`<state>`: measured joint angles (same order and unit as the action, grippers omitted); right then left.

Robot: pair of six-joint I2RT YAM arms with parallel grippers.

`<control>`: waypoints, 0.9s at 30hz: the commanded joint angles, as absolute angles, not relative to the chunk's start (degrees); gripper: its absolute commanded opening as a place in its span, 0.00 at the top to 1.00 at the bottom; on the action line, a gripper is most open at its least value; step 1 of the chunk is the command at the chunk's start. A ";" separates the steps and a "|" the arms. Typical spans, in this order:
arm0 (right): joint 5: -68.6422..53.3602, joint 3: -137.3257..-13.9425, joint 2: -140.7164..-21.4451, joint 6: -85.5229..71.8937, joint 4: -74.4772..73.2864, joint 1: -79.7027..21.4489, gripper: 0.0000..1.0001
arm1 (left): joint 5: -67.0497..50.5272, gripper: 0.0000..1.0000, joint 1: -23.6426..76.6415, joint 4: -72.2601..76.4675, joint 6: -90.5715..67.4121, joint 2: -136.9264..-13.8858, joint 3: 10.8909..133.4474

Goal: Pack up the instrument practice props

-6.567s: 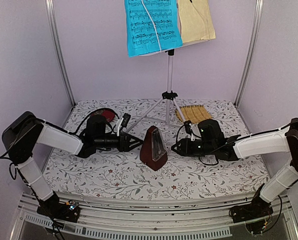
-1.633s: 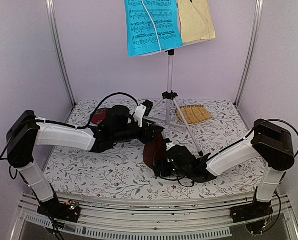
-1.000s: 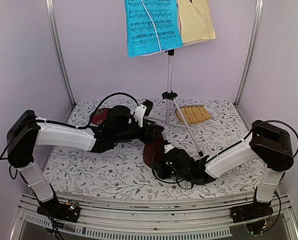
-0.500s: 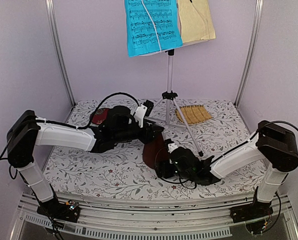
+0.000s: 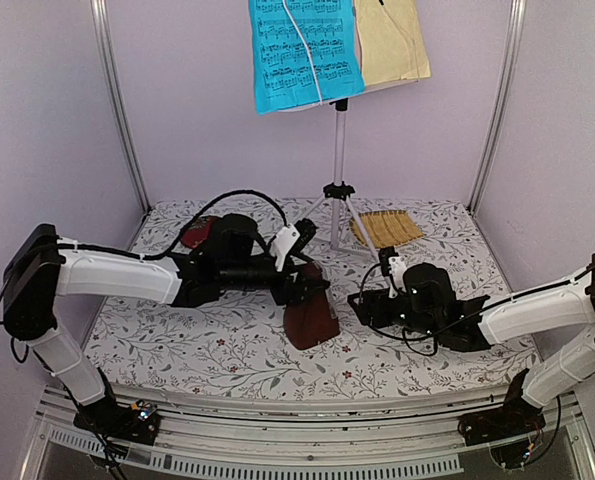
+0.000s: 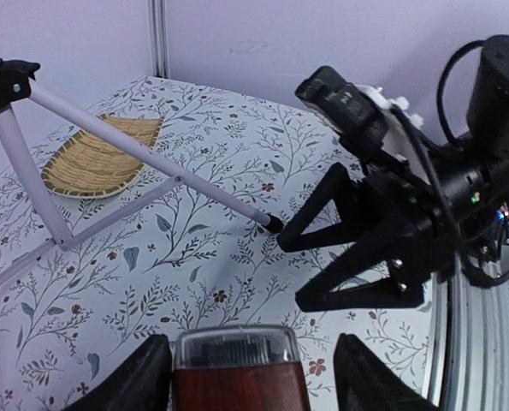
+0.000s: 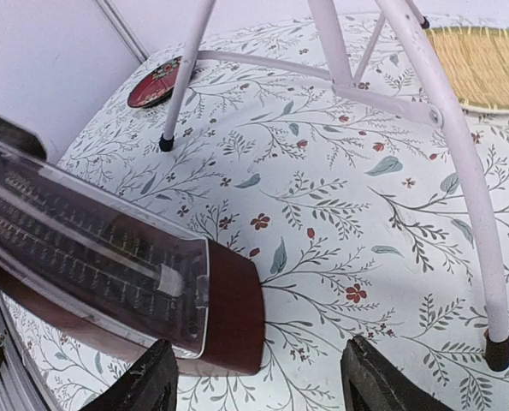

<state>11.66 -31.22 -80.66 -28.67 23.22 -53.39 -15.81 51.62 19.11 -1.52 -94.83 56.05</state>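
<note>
The dark red-brown metronome [image 5: 311, 320] stands mid-table. Its clear-fronted top [image 6: 234, 353] sits between the fingers of my left gripper [image 6: 252, 347], which is open around it with a gap on the right side. My right gripper [image 5: 363, 302] hovers just right of the metronome, open and empty, with the metronome's base [image 7: 233, 304] to its left. The silver tripod music stand [image 5: 338, 150] rises at the back and carries the blue music sheet [image 5: 303, 50] and the pale-yellow music sheet [image 5: 392, 40].
A woven bamboo tray [image 5: 385, 228] lies at the back right, behind the stand's legs. A stand leg [image 7: 446, 154] ends in a black foot [image 7: 498, 351] close to my right gripper. A red disc [image 5: 199, 232] lies at the back left behind my left arm.
My right gripper has pulled back to the right, off the metronome. The left gripper's jaws have widened around the metronome's top, and the left arm has shifted slightly right.
</note>
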 commanded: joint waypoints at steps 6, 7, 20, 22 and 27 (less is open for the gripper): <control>3.93 -36.69 -89.97 -29.74 21.22 -49.14 0.43 | -12.50 0.08 53.18 18.68 -2.70 -89.10 51.75; 3.57 -37.41 -91.25 -29.39 21.24 -49.16 0.44 | -11.63 0.07 53.22 20.07 -3.34 -87.84 50.20; -0.99 -43.21 -97.31 -25.28 20.67 -54.11 0.50 | 3.56 0.02 51.67 10.15 -19.20 -72.62 45.55; -1.42 -44.42 -98.55 -26.76 20.74 -56.67 0.51 | 3.06 0.02 51.11 9.46 -20.33 -70.55 44.11; -3.46 -48.94 -103.40 -30.81 22.50 -62.34 0.51 | 4.62 0.02 50.10 1.00 -23.07 -67.51 43.81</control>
<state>0.05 -44.95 -99.70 -27.44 20.71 -58.28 2.31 51.03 9.34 -19.18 -69.34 44.29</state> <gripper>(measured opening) 0.492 0.981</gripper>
